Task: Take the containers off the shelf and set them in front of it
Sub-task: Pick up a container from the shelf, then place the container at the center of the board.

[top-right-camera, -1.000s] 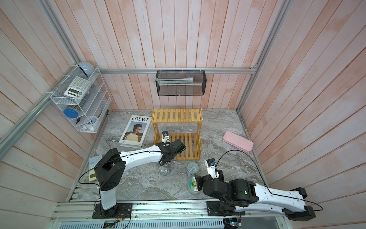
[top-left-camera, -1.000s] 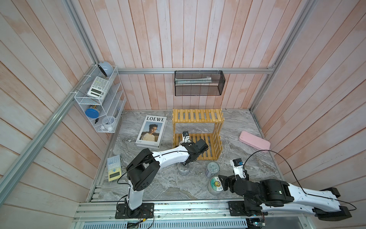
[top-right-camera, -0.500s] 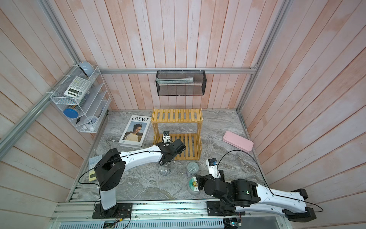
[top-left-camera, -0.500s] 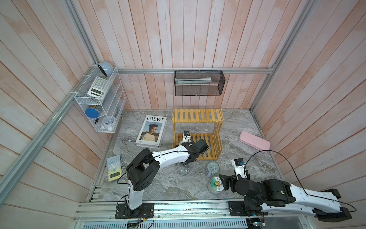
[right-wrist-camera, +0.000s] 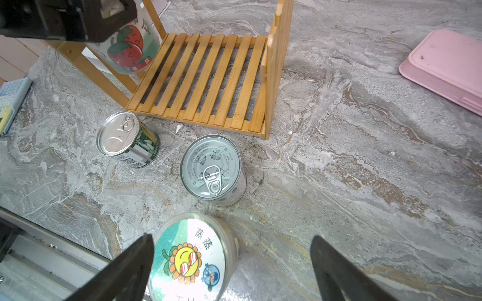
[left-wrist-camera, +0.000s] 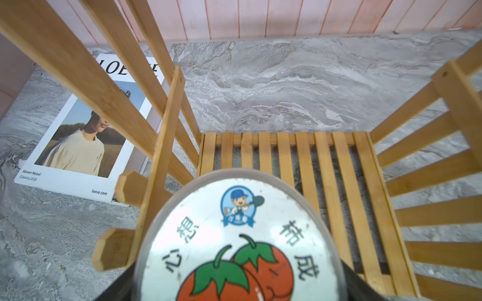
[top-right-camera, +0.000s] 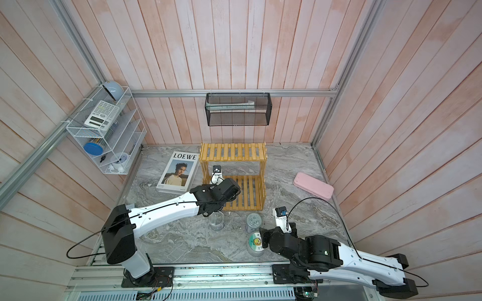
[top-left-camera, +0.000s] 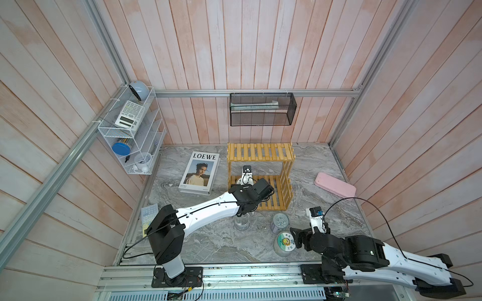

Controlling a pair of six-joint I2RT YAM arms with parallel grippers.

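1. The white-and-black left arm (top-left-camera: 208, 211) is stretched low across the grey marble table (top-left-camera: 208, 250). Its wrist sits at the front corner of the yellow slatted wooden shelf (top-left-camera: 260, 154), the one nearest the white LOEWE magazine (top-left-camera: 200, 172).
2. The right arm (top-left-camera: 391, 258) lies low along the table's front edge, pointing in at the containers.
3. The left gripper (left-wrist-camera: 238, 284) is clamped on a clear jar with a red-fruit sticker lid (left-wrist-camera: 234, 234). Both top views bury it under the wrist (typical), but the right wrist view catches that jar (right-wrist-camera: 127, 49) side-on by the corner post.
4. The right gripper (right-wrist-camera: 232, 238) has its fingers spread wide, gripping nothing. The clear jar with a sunflower sticker lid (right-wrist-camera: 187, 258) stands on the table just beside one finger.
5. Both silver pull-tab tin cans stand upright on the table before the shelf. The dark-and-white-labelled can (right-wrist-camera: 117, 134) is near its front edge, and the purple-sided can (top-left-camera: 279, 222) is between shelf and sunflower jar.
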